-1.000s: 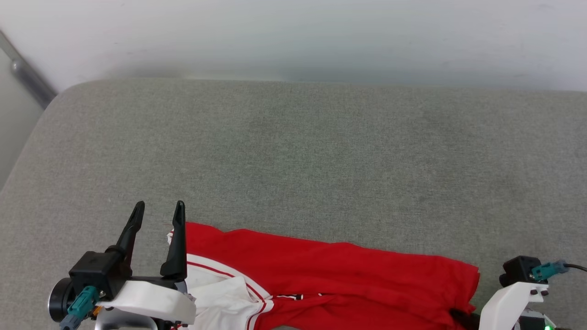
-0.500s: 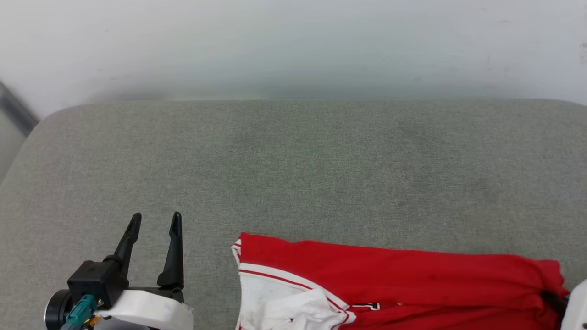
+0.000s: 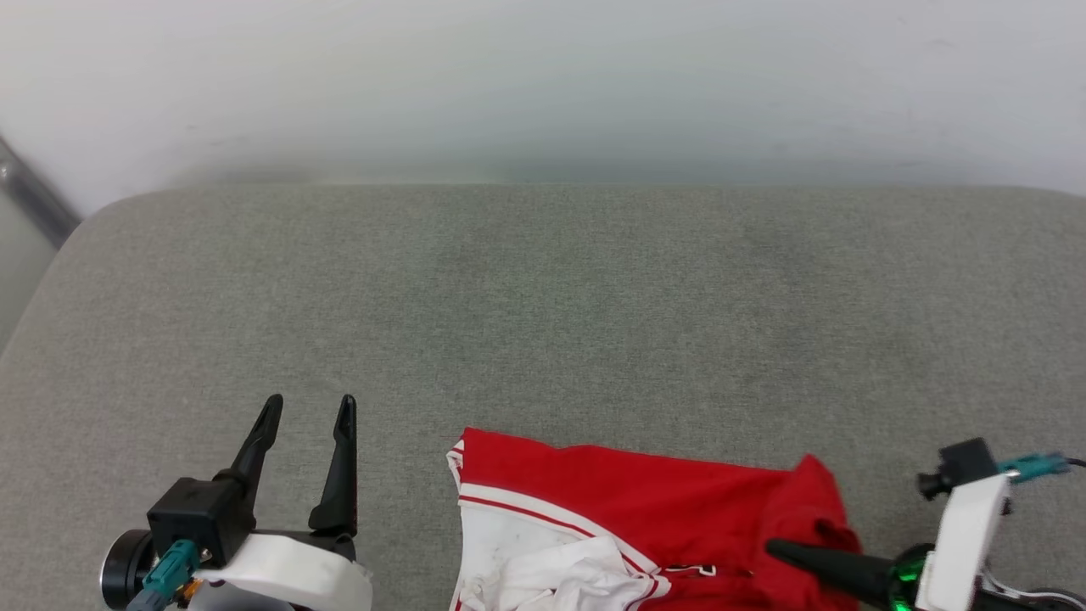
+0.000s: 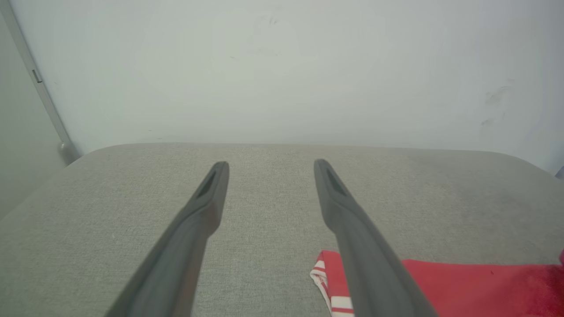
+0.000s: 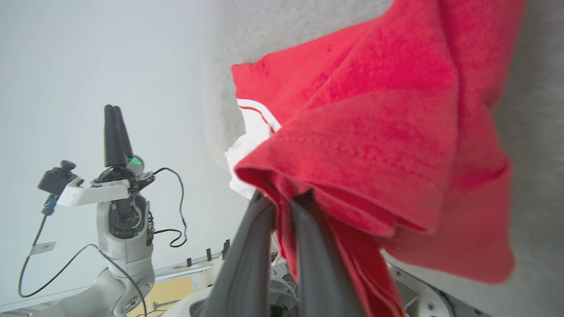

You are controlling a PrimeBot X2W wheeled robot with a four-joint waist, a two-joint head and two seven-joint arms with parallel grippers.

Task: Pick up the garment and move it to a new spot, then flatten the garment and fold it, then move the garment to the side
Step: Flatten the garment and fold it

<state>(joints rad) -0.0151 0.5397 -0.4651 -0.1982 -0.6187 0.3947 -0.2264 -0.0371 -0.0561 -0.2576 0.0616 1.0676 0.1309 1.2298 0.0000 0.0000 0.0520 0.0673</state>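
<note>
Left fingers (image 3: 310, 400) spread and empty over the grey padded surface (image 3: 543, 297). The garment (image 3: 645, 501) lies just right of them, not touching (lower part cut off, print barely visible). Right fingers (image 5: 284, 204) closed on its bunched red hem.

Head cam: high, looking forward and down over the grey cushion (image 3: 543, 297) to the white wall (image 3: 543, 76). Left wrist cam: low, close above the cushion, facing the same wall along its own fingers (image 4: 211, 193). Right wrist cam: rolled sideways (cushion runs vertically), tight on the garment (image 5: 374, 110); shares garment and left gripper (image 5: 113, 110) with head view.
</note>
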